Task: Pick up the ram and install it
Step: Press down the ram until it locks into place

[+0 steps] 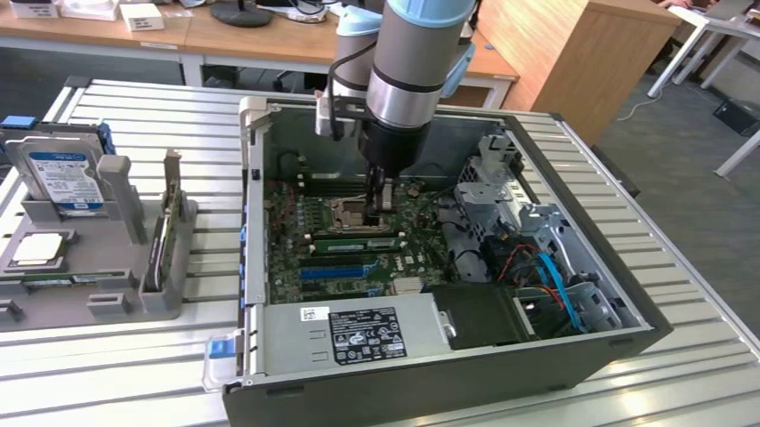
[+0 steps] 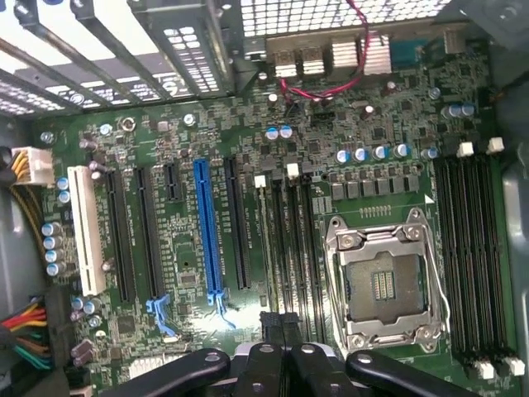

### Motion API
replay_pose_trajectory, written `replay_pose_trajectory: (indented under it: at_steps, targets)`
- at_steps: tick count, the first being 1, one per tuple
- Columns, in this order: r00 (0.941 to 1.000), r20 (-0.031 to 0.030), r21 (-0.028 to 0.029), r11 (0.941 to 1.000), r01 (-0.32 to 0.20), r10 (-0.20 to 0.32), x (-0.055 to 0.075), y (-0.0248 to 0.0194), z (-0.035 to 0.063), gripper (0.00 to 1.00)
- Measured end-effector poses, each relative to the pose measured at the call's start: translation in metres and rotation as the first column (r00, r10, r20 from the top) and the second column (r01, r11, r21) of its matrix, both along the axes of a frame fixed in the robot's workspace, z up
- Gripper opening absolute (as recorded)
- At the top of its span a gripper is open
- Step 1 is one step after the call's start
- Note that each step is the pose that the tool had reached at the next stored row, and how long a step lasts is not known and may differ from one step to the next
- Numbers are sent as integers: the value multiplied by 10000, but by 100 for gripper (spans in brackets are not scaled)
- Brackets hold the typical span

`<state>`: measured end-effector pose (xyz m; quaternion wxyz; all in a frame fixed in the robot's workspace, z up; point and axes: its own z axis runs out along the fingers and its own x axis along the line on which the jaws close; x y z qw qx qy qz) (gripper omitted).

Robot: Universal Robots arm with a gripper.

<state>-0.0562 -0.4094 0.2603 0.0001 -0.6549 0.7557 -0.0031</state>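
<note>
Hovering over the motherboard (image 1: pixel 344 245) inside the open PC case (image 1: pixel 570 351), the gripper (image 1: pixel 382 213) has its jaws closed tight together, with nothing visibly held between the fingertips (image 2: pixel 285 327). The arm (image 1: pixel 410 71) drops near-vertical from above, wrist pointing straight down beside the empty CPU socket (image 2: pixel 384 285). The ram (image 1: pixel 352 242) sits seated in a slot just below the gripper in the exterior view, the blue PCIe slot (image 2: pixel 207 227) and power supply (image 1: pixel 356 334) nearby.
</note>
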Motion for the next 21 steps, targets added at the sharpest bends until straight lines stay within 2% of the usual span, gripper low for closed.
replay_pose_trajectory:
  at_steps: [11, 21]
  targets:
    - [9977, 1, -17, 9977, 679, -679, -1, 0, 0, 11]
    - [9929, 2, -35, 9929, 1193, -1193, -1, 0, 0, 11]
